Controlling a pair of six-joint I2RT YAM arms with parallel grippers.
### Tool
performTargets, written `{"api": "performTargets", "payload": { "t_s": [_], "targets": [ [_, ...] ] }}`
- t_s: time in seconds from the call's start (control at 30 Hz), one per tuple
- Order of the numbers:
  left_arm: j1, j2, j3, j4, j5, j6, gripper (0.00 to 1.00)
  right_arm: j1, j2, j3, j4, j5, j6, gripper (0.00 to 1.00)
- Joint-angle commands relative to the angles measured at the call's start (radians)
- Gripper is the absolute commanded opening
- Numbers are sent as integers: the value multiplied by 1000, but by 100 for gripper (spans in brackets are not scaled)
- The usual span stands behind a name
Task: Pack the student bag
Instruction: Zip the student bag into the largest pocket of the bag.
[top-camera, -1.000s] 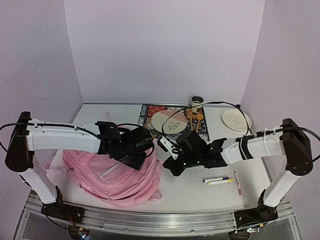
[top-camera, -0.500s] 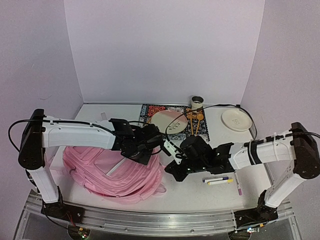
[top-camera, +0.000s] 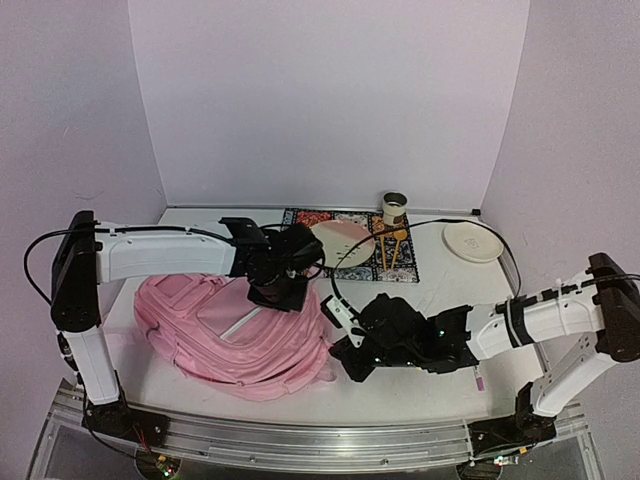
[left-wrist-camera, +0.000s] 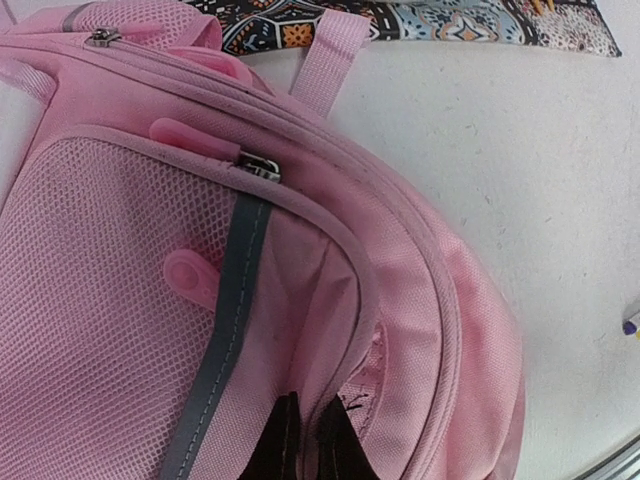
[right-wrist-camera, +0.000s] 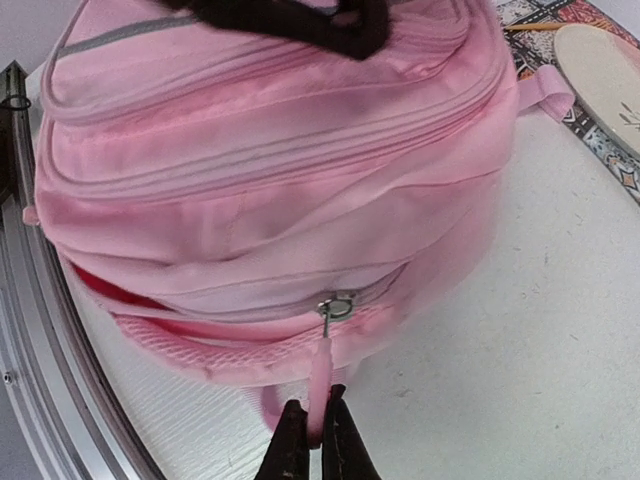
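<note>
The student bag (top-camera: 225, 325), a large soft pink backpack, lies on the white table left of centre. My left gripper (top-camera: 284, 291) presses down on its far right top. In the left wrist view that gripper (left-wrist-camera: 305, 440) is shut on a fold of the bag's fabric (left-wrist-camera: 330, 300) beside a grey stripe. My right gripper (top-camera: 341, 352) is at the bag's near right corner. The right wrist view shows it (right-wrist-camera: 318, 436) shut on a pink zipper pull (right-wrist-camera: 320, 385) that hangs from a metal slider (right-wrist-camera: 337, 305) on the bag (right-wrist-camera: 270, 170).
A patterned mat (top-camera: 405, 262) at the back holds a pale plate (top-camera: 340, 243) and wooden utensils (top-camera: 392, 245). A cup (top-camera: 395, 207) stands behind it and a white dish (top-camera: 472, 240) lies at the back right. A pen tip (top-camera: 479, 381) shows beside the right arm.
My left gripper closed on the bag's fabric and moved right and back, dragging the bag along. My right gripper moved toward the near edge with the zipper pull still pinched.
</note>
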Motion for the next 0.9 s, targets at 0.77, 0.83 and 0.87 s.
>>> {"api": "performTargets", "payload": {
  "t_s": [0.77,0.83,0.87],
  "targets": [
    [155,-110,129,146,-151,-212,0,200,137,208,86,-26,-109,0],
    [155,-97,129,150,-168,-231,0,213,163,232,85,-22,-107,0],
    [155,-96,124,150,-174,-238,0,214,171,236,85,-16,-105,0]
  ]
}}
